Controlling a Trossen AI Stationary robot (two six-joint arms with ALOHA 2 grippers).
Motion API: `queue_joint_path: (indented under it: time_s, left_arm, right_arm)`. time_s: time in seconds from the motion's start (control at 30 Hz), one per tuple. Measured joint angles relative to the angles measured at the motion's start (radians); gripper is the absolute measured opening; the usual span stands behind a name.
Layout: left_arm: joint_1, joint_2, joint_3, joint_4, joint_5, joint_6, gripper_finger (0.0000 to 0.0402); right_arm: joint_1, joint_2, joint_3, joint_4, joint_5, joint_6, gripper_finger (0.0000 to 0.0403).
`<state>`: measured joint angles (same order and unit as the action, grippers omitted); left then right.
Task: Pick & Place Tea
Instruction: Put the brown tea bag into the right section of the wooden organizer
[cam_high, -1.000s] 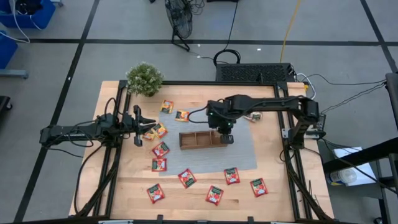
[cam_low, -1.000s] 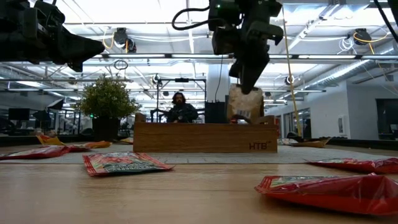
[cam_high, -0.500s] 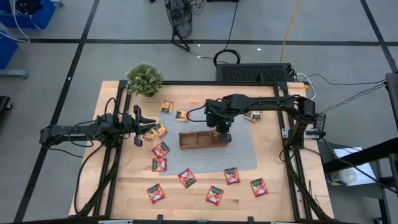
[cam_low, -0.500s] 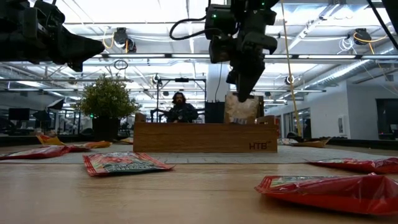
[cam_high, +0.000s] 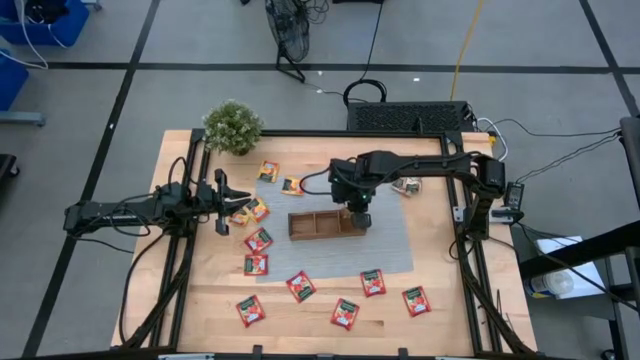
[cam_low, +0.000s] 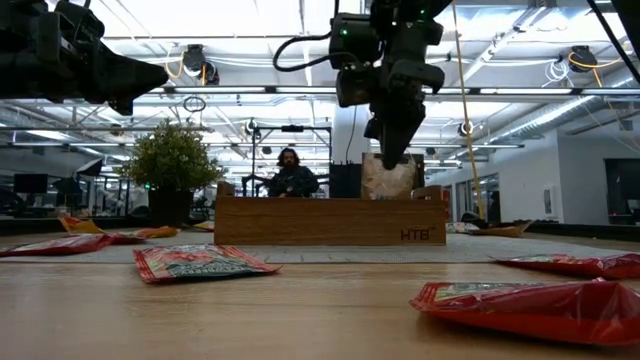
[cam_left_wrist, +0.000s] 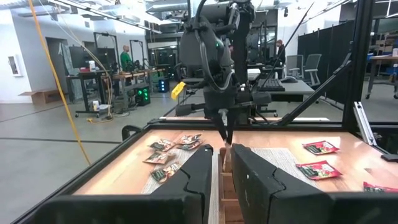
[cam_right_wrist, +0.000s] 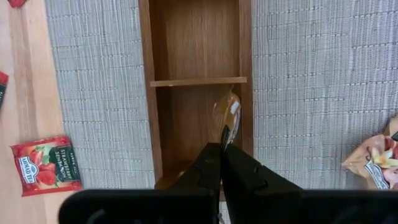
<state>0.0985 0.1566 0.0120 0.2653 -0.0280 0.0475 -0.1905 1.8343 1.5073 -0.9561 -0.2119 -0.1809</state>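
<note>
right gripper (cam_high: 361, 218) over tray (cam_high: 312, 224) end, other compartments open above

Our 2 arms, apart.
Our right gripper (cam_high: 361, 216) points down, fingers together; our left gripper (cam_high: 240, 202) hovers level, slightly parted.

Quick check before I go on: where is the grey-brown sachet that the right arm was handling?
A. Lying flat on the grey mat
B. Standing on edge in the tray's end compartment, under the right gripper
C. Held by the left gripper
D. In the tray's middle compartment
B: the right wrist view shows the grey-brown sachet on edge in the end compartment of the wooden tray, just past the shut right gripper.
</note>
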Motion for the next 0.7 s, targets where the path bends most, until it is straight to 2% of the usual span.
queue_joint_path:
  time_s: [0.27, 0.53, 0.7]
  left_arm:
    - [0.000, 0.000, 0.000, 0.000, 0.000, 0.000, 0.0067]
    - [0.000, 0.000, 0.000, 0.000, 0.000, 0.000, 0.0067]
    - [0.000, 0.000, 0.000, 0.000, 0.000, 0.000, 0.0067]
  right_arm:
    - [0.000, 0.000, -0.064, 0.025, 0.007, 0.001, 0.0000]
    - [0.000, -0.002, -0.093, 0.110, 0.137, 0.011, 0.0000]
    - [0.000, -0.002, -0.093, 0.122, 0.136, 0.011, 0.0001]
